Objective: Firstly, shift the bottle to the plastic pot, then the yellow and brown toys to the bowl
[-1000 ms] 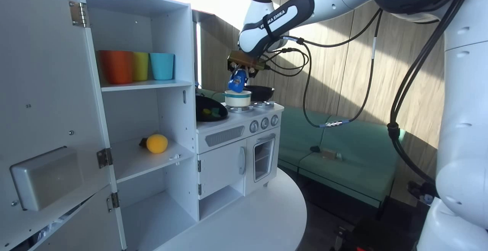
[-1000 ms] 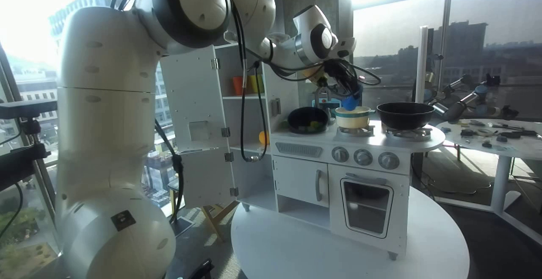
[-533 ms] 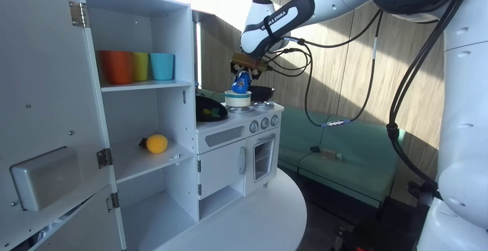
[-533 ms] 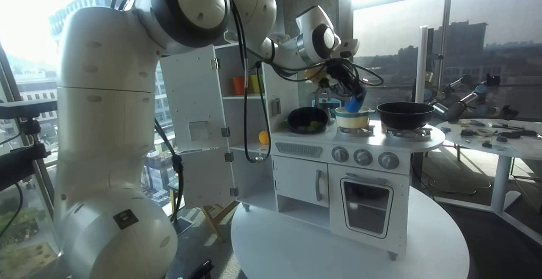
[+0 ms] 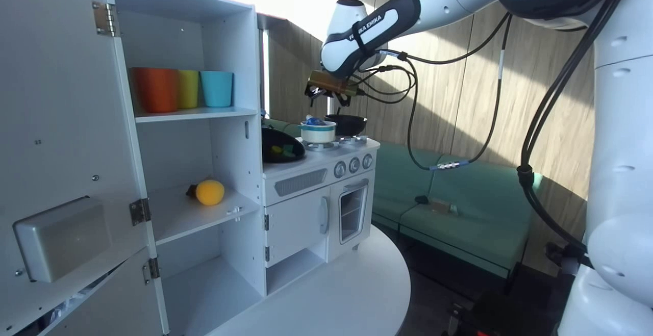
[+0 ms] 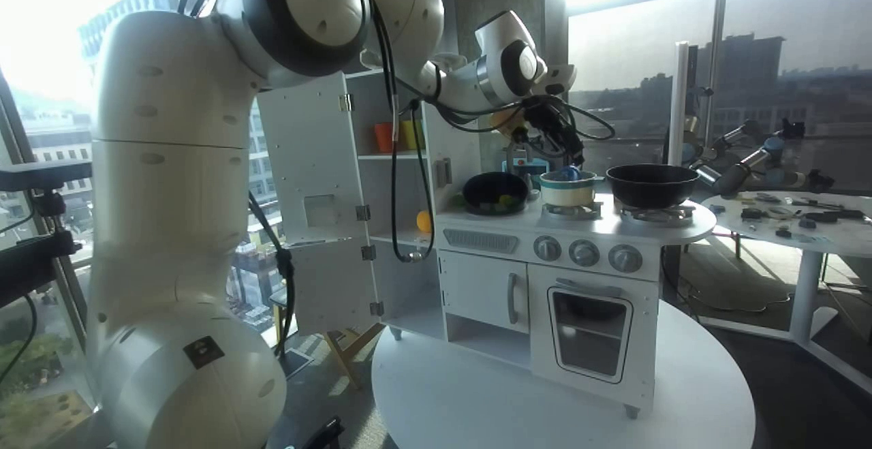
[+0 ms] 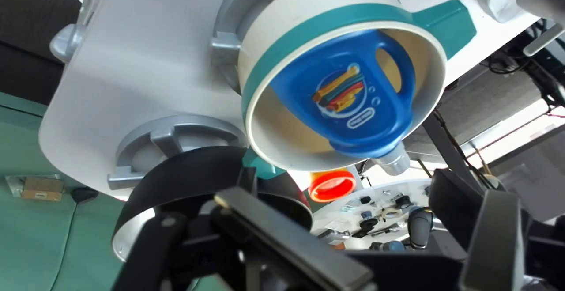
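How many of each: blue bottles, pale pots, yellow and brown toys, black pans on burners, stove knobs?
Blue bottle: 1
Pale pot: 1
Yellow toy: 1
Brown toy: 1
Black pan: 1
Stove knobs: 3
Total: 8

Both exterior views share the toy kitchen (image 6: 484,285), facing it from farther back on opposite sides of the arm (image 6: 177,176). The wrist view faces into the pale pot (image 7: 287,127) at close range.
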You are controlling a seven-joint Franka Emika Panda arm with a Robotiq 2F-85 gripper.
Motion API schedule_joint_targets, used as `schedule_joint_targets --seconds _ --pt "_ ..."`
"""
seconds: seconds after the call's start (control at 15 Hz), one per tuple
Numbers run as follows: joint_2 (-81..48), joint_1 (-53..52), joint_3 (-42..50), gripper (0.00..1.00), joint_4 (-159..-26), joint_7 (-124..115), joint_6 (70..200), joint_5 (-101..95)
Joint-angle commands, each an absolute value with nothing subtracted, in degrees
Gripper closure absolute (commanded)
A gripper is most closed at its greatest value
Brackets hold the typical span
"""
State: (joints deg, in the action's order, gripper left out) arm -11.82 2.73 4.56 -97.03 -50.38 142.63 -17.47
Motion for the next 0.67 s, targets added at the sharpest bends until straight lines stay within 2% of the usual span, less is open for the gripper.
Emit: schedule_joint_targets --seconds 0.0,0.33,0.6 --pt "-9.0 1.0 5.6 0.0 -98.6 -50.5 142.2 -16.8" --pt "-1.8 -0.4 4.4 0.0 -106.3 -52.6 144.7 -17.1" --pt "7.4 -2.1 1.1 0.0 -119.2 -55.7 144.5 -18.3"
